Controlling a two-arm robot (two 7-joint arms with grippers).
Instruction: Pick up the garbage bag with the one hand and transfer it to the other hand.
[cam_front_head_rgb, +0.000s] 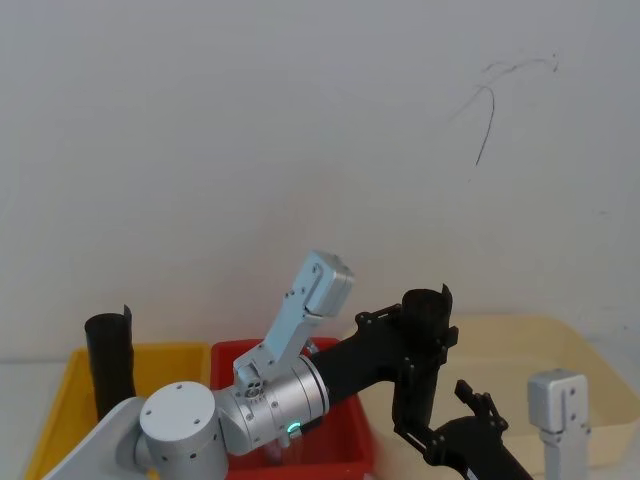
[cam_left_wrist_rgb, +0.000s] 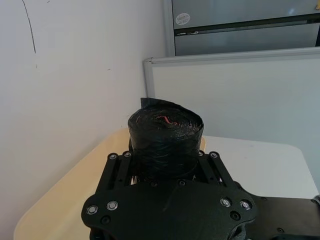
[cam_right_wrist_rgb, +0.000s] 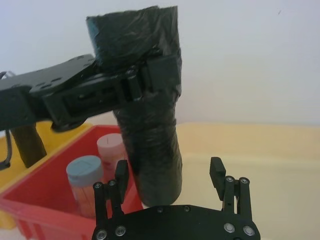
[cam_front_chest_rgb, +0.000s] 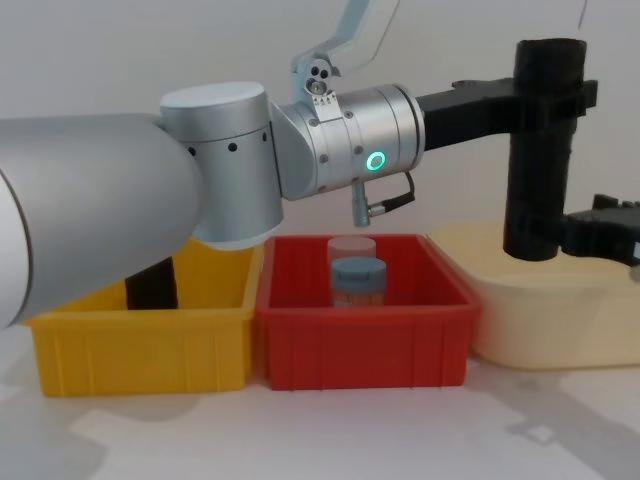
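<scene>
Pinches garbage bag (cam_front_chest_rgb: 538, 180) near its top between left gripper (cam_front_chest_rgb: 548, 100) fingers, holds it upright over cream bin (cam_front_chest_rgb: 540, 330) beside red bin (cam_front_chest_rgb: 360, 345), presents right gripper (cam_right_wrist_rgb: 169, 172) fingers spread at its lower end

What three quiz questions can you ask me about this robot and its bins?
1. True or false: the left gripper holds the bag upright in the air.
2. Which bin holds the two jars? A yellow, B red, C cream.
3. Fill the gap: the right gripper, near the bag's lower end, is ____.

Key: 1 true. 2 B, the red bin. 3 open.
</scene>
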